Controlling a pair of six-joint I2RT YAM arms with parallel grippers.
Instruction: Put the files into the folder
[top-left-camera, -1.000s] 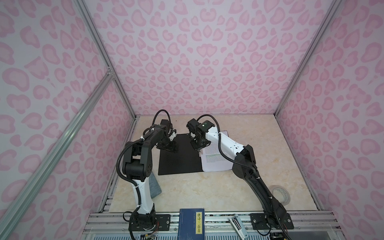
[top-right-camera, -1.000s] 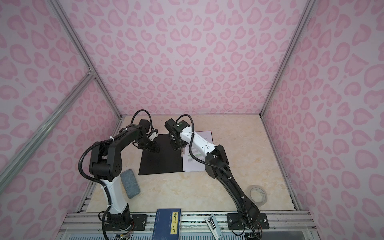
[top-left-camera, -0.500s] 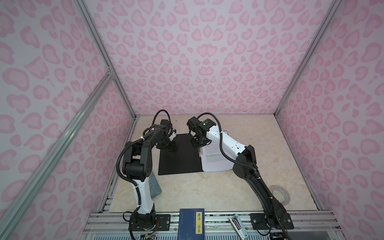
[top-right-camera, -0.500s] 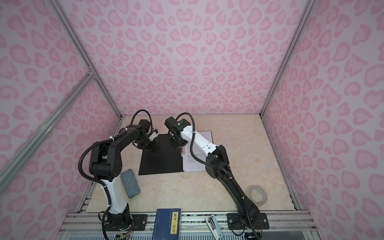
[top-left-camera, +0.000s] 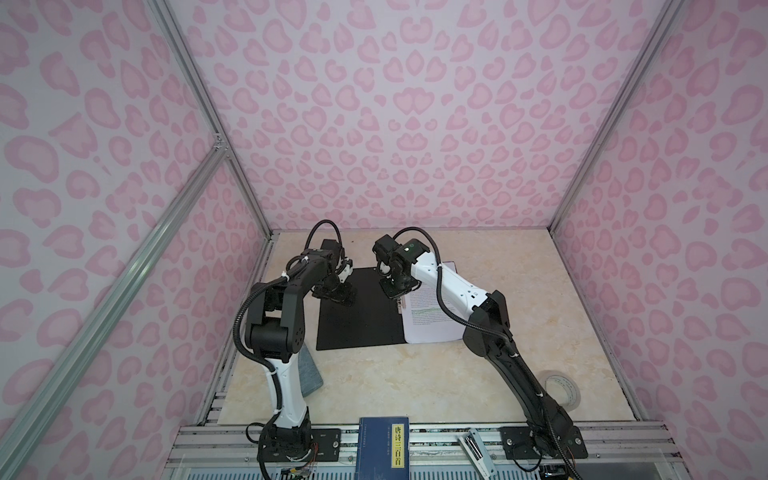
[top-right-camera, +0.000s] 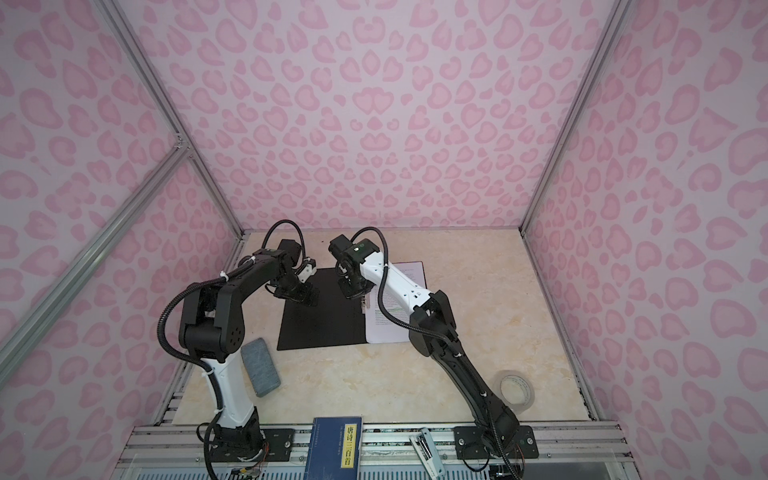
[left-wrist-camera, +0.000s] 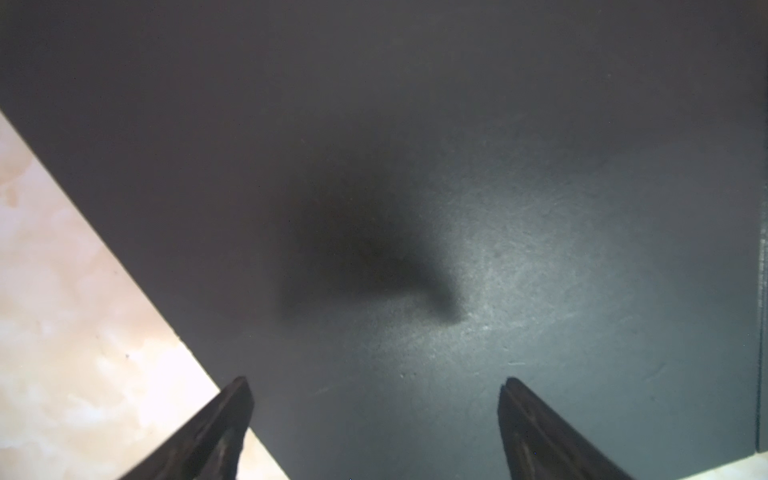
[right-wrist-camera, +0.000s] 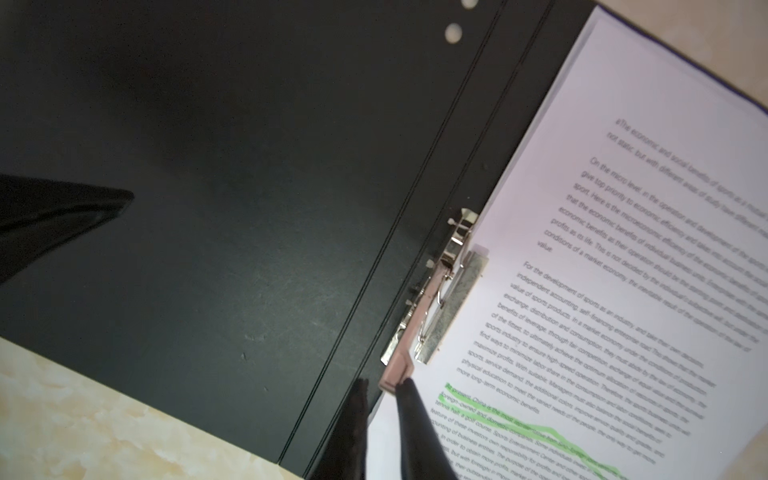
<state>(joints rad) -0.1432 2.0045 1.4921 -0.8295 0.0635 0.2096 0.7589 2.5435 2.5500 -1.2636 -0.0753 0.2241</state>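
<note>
The folder (top-left-camera: 357, 307) lies open on the table, black inside up, in both top views (top-right-camera: 320, 320). The files (top-left-camera: 432, 324) lie on its right half, white printed sheets with green highlighted lines (right-wrist-camera: 623, 249). A metal clip (right-wrist-camera: 444, 299) by the spine lies over their edge. Its lever stands raised. My right gripper (right-wrist-camera: 382, 382) is over the spine (top-left-camera: 395, 293), jaws nearly together on the lever's end. My left gripper (left-wrist-camera: 376, 380) stands open just above the bare left flap near its far left corner (top-left-camera: 338, 293), with nothing between its fingers.
A dark blue book (top-left-camera: 384, 446) with a yellow label lies on the front rail. A tape roll (top-left-camera: 561, 388) sits at the front right. A grey pad (top-right-camera: 261, 368) lies by the left arm's base. A small metal tool (top-left-camera: 476, 451) rests on the rail.
</note>
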